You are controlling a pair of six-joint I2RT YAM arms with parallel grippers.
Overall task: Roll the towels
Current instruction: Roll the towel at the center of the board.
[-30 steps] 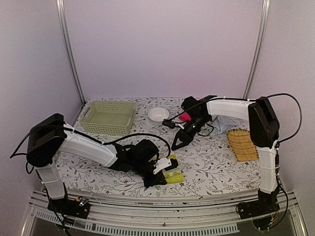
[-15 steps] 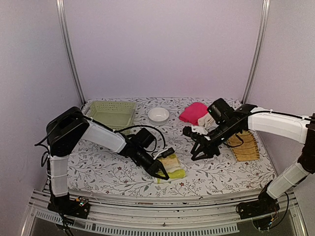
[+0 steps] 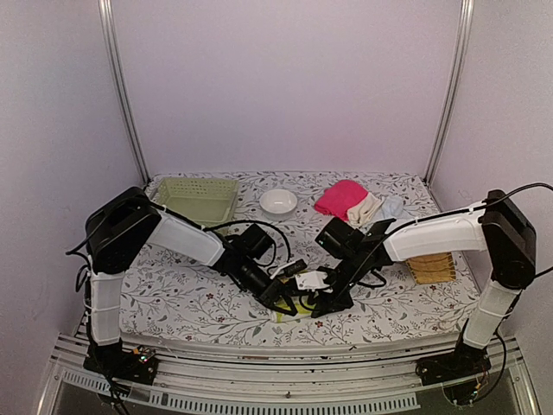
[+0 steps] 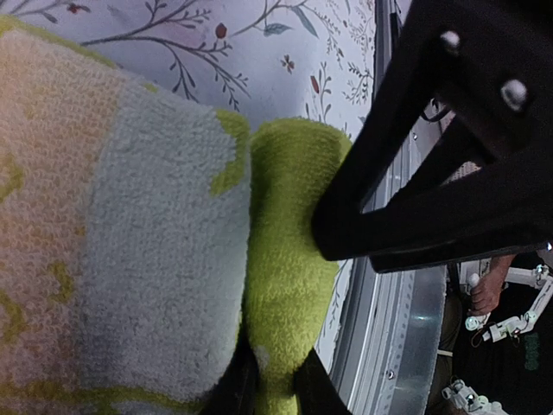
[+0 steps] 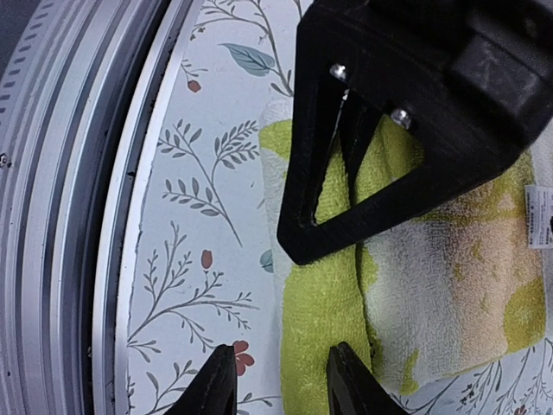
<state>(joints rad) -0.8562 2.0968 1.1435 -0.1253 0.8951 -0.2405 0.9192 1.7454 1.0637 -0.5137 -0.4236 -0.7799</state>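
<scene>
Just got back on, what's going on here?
Both arms are on the yellow-green towel near the front edge of the table. The left gripper pinches its green fold; the right gripper stands open, straddling the same edge. The pink towel and cream towel lie at the far right, untouched.

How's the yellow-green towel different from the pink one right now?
The yellow-green towel lies near the table's front edge, the pink towel at the back. The yellow-green towel is a folded, layered bundle; the pink towel is a loose heap. The left gripper pinches the yellow-green towel's edge; no gripper is at the pink towel. Both are small cloths.
</scene>
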